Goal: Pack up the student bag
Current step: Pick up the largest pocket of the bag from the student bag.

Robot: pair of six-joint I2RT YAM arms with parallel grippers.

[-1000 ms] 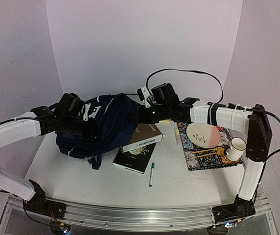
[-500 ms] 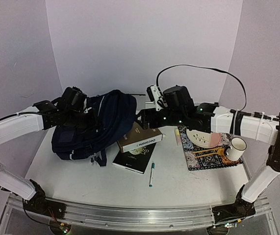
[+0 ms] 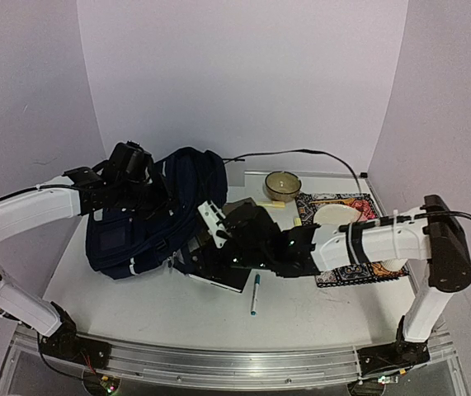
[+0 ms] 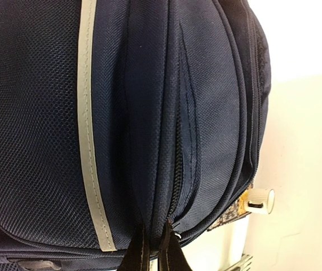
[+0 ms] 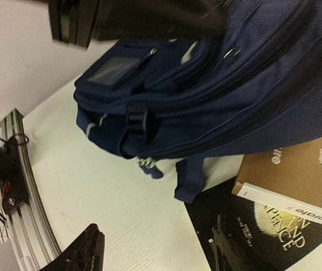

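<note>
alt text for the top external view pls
A dark navy student bag lies on the left of a white table, the left gripper shut on its upper face. The right gripper hangs open low over books beside the bag; a pen, a bowl and a plate on a patterned mat lie further right.

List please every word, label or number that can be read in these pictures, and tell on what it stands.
"...corate", cut by the frame edge: white spine of the tan book.
"AND" and gold letters ending "ENCE": cover of the black book.
Other print on both books: cut off or too blurred.
The student bag: no readable text.
</note>
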